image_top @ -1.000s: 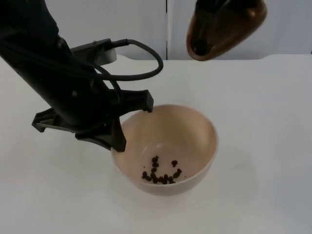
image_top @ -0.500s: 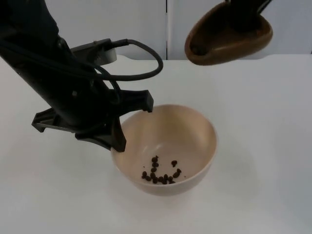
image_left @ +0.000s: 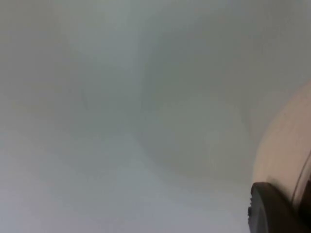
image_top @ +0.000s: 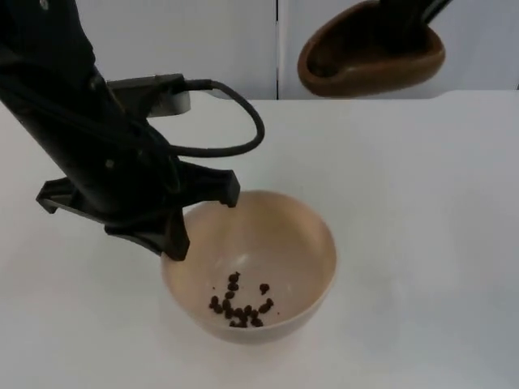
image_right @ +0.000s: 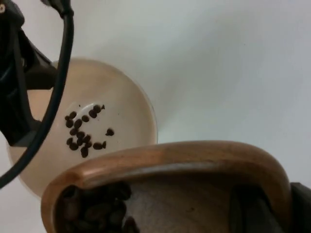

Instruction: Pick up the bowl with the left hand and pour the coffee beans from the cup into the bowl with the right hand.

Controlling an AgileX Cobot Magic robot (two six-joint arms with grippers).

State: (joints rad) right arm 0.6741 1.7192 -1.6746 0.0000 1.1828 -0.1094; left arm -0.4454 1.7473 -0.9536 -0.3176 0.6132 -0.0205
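A beige bowl (image_top: 276, 243) with several coffee beans (image_top: 238, 305) in its bottom sits at the centre of the top view. My left gripper (image_top: 201, 220) is shut on its left rim. The bowl's outer wall (image_left: 286, 145) shows beside a black fingertip (image_left: 272, 208) in the left wrist view. A brown wooden cup (image_top: 369, 58) hangs high at the back right, tilted with its mouth to the left, and my right gripper (image_top: 403, 20) is shut on it. In the right wrist view, beans (image_right: 97, 208) lie inside the cup (image_right: 170, 155), above the bowl (image_right: 131, 107).
White table (image_top: 438, 243) spreads around the bowl, with room to the right and front. The grey partition wall (image_top: 227, 40) stands behind. The left arm (image_top: 89, 154) covers the table's left side.
The left gripper and the bowl have shifted toward the front left. The cup has turned and moved slightly left, so that more of its mouth shows.
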